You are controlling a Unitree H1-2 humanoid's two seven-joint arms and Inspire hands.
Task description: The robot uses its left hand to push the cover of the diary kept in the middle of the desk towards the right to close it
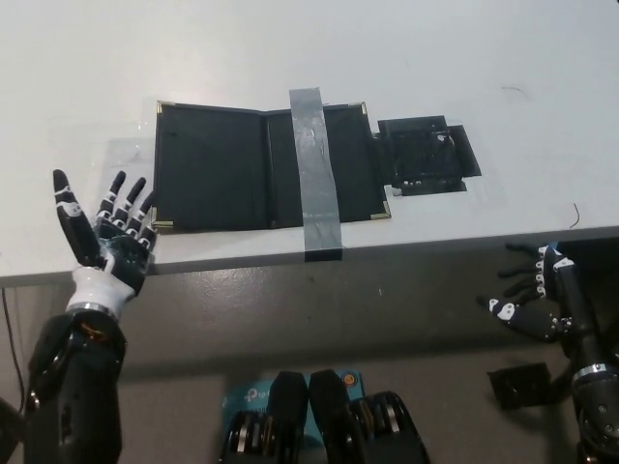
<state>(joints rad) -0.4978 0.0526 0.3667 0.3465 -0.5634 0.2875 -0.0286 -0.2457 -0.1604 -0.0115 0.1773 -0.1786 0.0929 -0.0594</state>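
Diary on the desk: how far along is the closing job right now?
Nothing is done yet: the diary lies fully open, its right half held down by grey tape. In hand: the left hand, open with its fingers apart, sits at the desk edge near the left cover's lower corner. The right hand rests below the desk. Left: pushing the cover rightward to close it.

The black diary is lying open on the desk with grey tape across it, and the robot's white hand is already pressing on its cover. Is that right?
Not quite. The diary does lie open on the desk with grey tape across it, but the head view shows the left hand open at the desk's front edge, beside the diary's left corner, not pressing on the cover.
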